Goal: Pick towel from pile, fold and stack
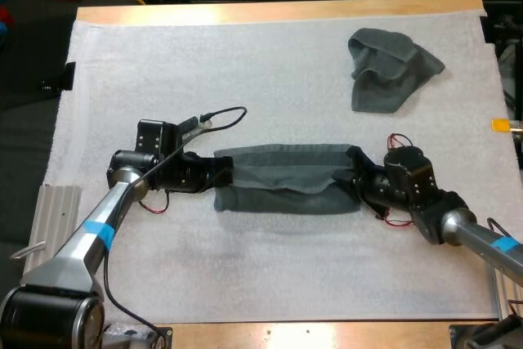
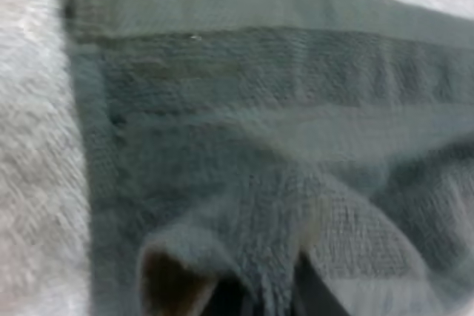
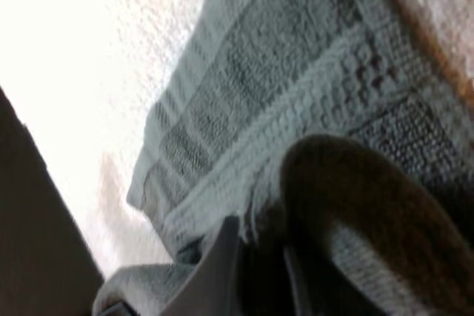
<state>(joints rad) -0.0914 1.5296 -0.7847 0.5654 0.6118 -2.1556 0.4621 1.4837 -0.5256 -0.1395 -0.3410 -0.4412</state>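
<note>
A dark grey-green towel [image 1: 286, 179] lies stretched as a long band across the middle of the white mat [image 1: 245, 275]. My left gripper [image 1: 219, 174] is shut on the towel's left end, and my right gripper [image 1: 353, 179] is shut on its right end. The left wrist view looks down on the towel [image 2: 244, 131] with a fold of cloth bunched over the fingers. Close in the right wrist view, the towel's woven hem [image 3: 296, 94] is pinched at the fingers. A second towel [image 1: 391, 67] lies crumpled at the far right of the mat.
The mat covers most of the wooden table [image 1: 278, 11]. Bare mat lies in front of the held towel and at the far left. A ribbed metal block [image 1: 55, 212] sits at the left edge.
</note>
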